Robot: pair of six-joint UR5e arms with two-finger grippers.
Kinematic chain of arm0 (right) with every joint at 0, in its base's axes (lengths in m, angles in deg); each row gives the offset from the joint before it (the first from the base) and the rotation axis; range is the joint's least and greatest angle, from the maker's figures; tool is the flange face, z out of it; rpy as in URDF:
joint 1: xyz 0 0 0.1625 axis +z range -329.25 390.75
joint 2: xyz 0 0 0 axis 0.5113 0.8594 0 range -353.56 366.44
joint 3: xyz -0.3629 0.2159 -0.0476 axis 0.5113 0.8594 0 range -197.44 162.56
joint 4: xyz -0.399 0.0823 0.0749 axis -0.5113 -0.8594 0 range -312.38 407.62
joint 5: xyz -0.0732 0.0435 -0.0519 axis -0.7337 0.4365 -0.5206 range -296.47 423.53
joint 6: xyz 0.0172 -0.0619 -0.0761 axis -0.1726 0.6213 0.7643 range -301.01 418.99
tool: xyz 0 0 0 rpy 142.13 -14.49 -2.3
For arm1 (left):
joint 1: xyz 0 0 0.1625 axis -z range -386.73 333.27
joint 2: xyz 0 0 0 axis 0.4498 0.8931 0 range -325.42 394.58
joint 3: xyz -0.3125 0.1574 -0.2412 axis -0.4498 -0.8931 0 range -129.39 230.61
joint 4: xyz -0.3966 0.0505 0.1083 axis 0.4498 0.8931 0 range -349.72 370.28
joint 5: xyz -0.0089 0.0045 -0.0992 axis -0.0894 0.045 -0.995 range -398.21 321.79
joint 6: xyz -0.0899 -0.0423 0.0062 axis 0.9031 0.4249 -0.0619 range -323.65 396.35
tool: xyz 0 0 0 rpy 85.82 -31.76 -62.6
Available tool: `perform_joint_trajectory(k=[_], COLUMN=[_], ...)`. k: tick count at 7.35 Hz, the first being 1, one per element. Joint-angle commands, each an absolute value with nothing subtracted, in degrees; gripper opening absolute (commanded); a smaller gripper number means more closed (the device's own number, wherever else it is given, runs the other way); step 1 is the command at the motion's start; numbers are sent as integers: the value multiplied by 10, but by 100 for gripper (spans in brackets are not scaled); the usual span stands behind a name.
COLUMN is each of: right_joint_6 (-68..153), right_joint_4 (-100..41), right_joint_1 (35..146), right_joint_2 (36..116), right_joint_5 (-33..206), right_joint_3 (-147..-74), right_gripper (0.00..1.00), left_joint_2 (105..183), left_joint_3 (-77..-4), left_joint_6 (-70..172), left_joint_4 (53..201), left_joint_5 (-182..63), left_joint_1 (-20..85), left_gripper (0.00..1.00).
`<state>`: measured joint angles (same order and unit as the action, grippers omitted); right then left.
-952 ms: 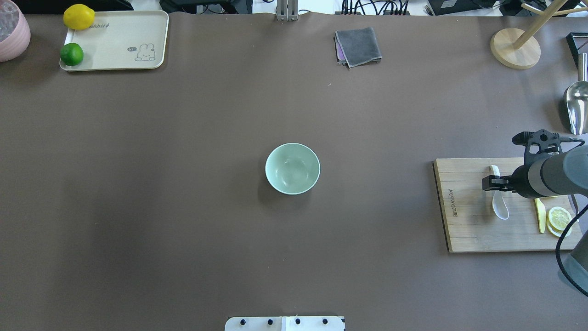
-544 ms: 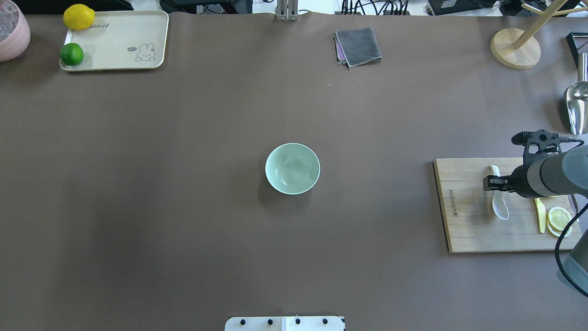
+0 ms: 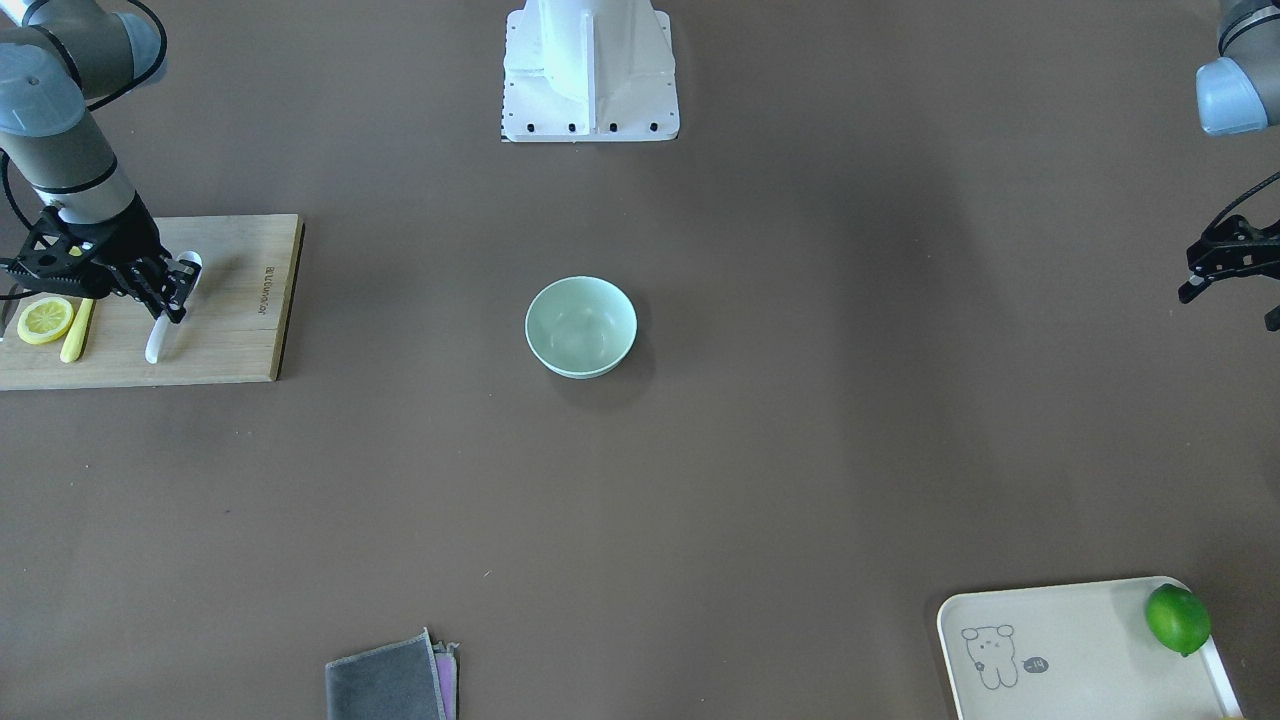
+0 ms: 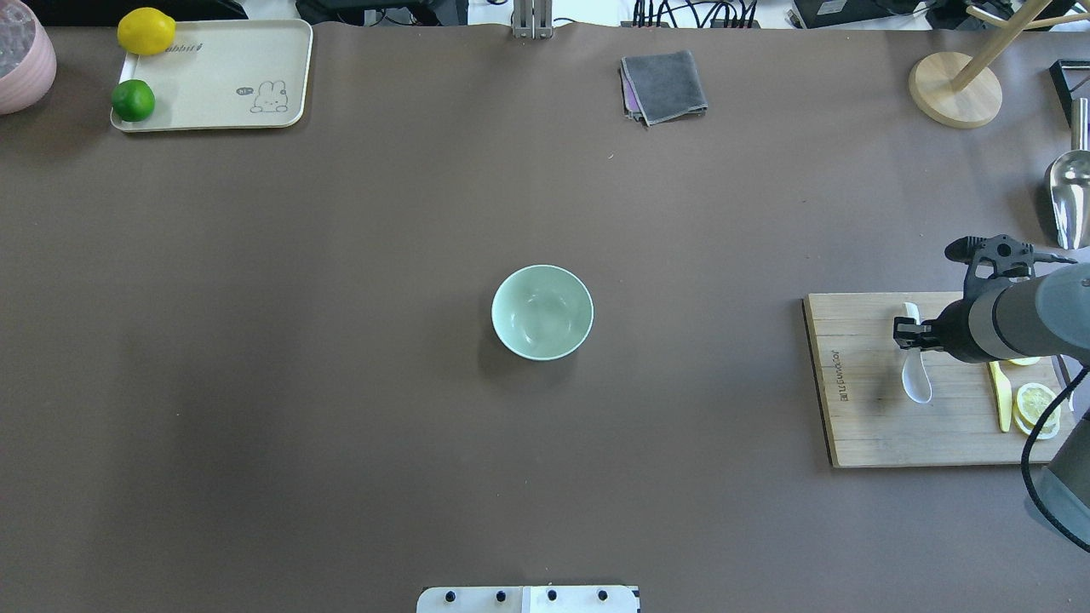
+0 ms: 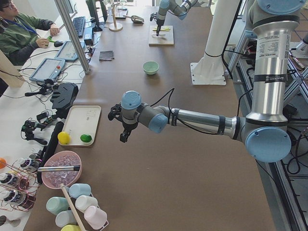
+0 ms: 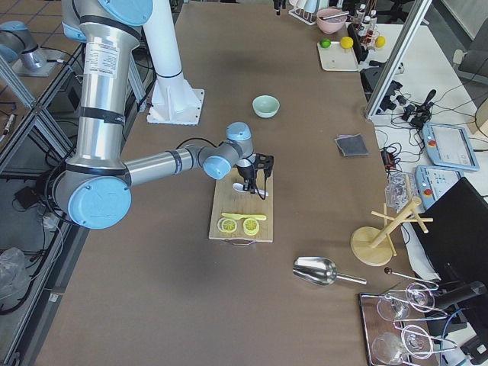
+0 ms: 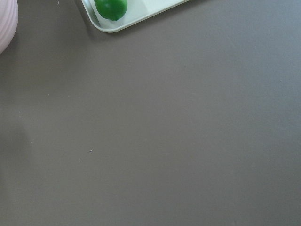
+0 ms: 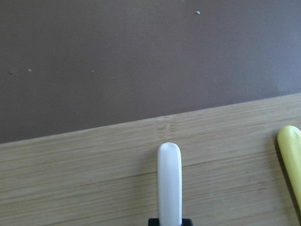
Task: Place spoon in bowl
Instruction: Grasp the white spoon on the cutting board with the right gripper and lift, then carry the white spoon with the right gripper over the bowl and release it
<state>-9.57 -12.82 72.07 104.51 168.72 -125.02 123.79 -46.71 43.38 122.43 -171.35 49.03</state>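
The fingers (image 4: 899, 325) of the right gripper (image 4: 909, 333) pinch the handle of the spoon (image 4: 917, 383) over the cutting board (image 4: 869, 426). I cannot tell if the spoon touches the wood. The fingers of the left gripper (image 3: 1228, 305) seem spread, holding nothing, over the brown table (image 4: 341, 383) well apart from the board. The board lies at the table's end on the robot's right. The green bowl (image 4: 542, 312) stands upright, well apart from the board, between it and the left gripper. A yellow knife (image 4: 998, 396) and two lemon slices (image 4: 1037, 402) lie on the board, beside the spoon.
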Motion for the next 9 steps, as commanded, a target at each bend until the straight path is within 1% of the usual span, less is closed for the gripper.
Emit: perform_joint_trajectory(k=[1,2,3,6,7,8,9], right_joint_6=[-101,-140,-188,-315,-361,-405,-442], right_joint_4=[-135,-137,-165,-356,-394,-430,-440], right_joint_1=[721,720,711,619,599,584,577], right_joint_2=[1038,1012,967,777,715,649,578], right_joint_5=[1690,1690,1689,1606,1582,1556,1538], right_joint_3=[-1297,-1304,-1301,-1293,-1269,-1228,-1165], right_gripper=[0,0,0,0,0,0,0], left_joint_2=[1238,1238,1239,1239,1240,1241,1241], left_joint_3=[-468,-467,-466,-465,-463,-462,-462], left_joint_6=[434,434,434,434,434,434,434], left_joint_4=[1224,1224,1224,1224,1224,1224,1224], left_joint_5=[-1714,-1714,-1714,-1714,-1714,-1714,-1714], left_joint_1=[490,490,489,489,489,489,489], left_gripper=[99,99,99,99,99,99,99])
